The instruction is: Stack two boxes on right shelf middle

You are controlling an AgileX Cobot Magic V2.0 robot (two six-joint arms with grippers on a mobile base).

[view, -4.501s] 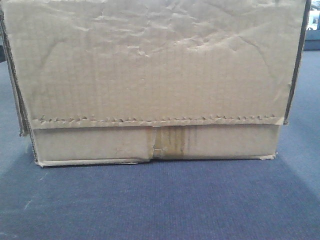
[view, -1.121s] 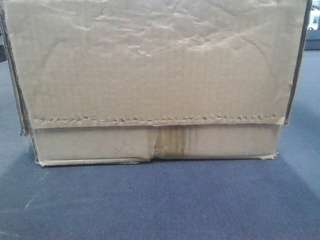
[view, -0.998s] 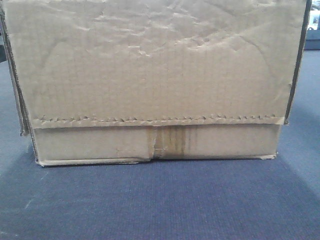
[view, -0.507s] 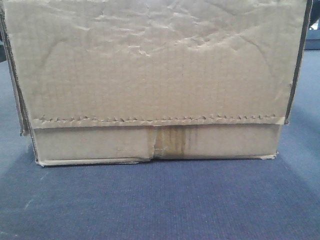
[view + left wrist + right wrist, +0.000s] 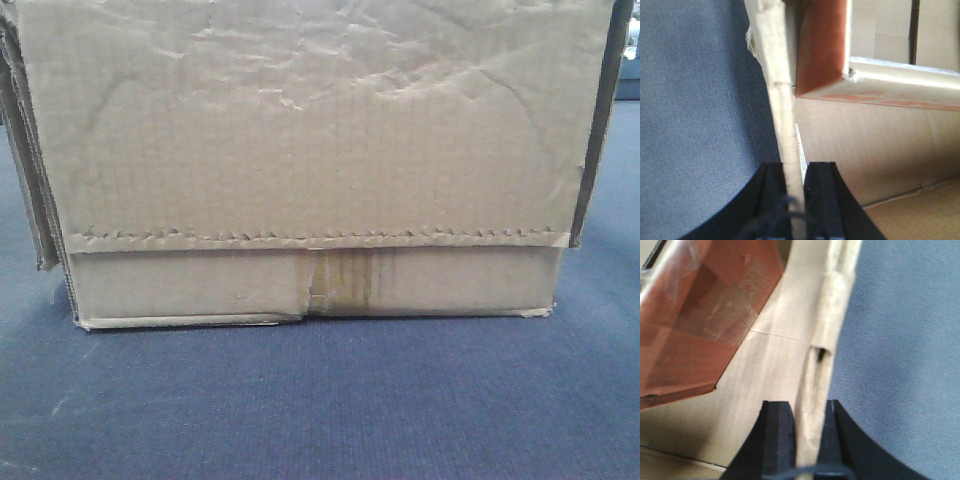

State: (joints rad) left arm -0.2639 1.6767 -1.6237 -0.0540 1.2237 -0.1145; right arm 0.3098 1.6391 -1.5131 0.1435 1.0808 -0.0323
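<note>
A wrinkled brown carton (image 5: 310, 150) fills the upper frame above blue carpet (image 5: 320, 410) (tape strip (image 5: 310, 240) serrated, seam (image 5: 345, 280) stained). The left gripper (image 5: 796, 171) and right gripper (image 5: 806, 409) each pinch a side wall, jaws closed on cardboard.

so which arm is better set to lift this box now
Neither alone: the left tool grips the box by its left wall, the right tool by its right wall, so a two-arm lift looks likeliest.
</note>
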